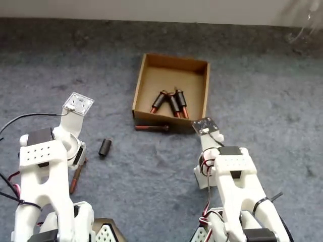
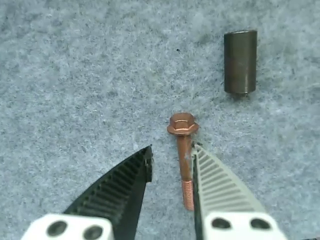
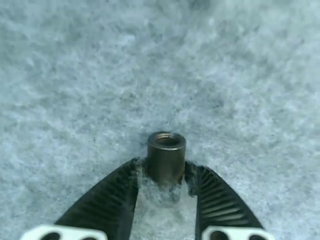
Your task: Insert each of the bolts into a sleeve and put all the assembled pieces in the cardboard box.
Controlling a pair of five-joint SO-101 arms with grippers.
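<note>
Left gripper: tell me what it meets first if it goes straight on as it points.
Left gripper would likely meet the copper bolt, lying between its open fingers. The dark sleeve lies off to one side, probably missed.

In the high view the left arm (image 1: 48, 166) covers one end of the bolt (image 1: 74, 181), so you can't tell which. In the right wrist view the sleeve's (image 3: 166, 150) near end is visible between the right tool's (image 3: 165, 165) open fingers.
</note>
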